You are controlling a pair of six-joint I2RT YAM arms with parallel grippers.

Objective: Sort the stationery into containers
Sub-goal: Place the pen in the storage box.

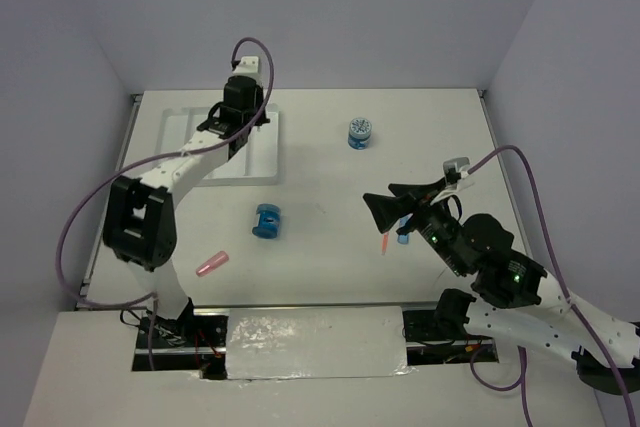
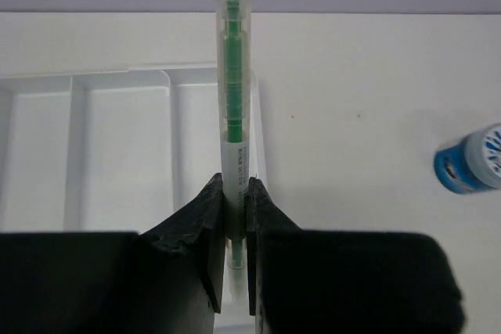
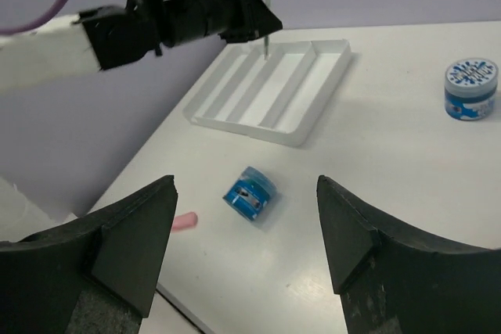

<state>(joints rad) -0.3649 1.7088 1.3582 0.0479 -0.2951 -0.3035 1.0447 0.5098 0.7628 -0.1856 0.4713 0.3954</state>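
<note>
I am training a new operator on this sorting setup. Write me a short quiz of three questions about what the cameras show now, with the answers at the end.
1. Open question: which item does the left end effector hold?
2. True or false: the right end effector is open and holds nothing.
3. How many blue spools are on the table? A one; B two; C three.
Key: 1 the green pen; 2 true; 3 B.
</note>
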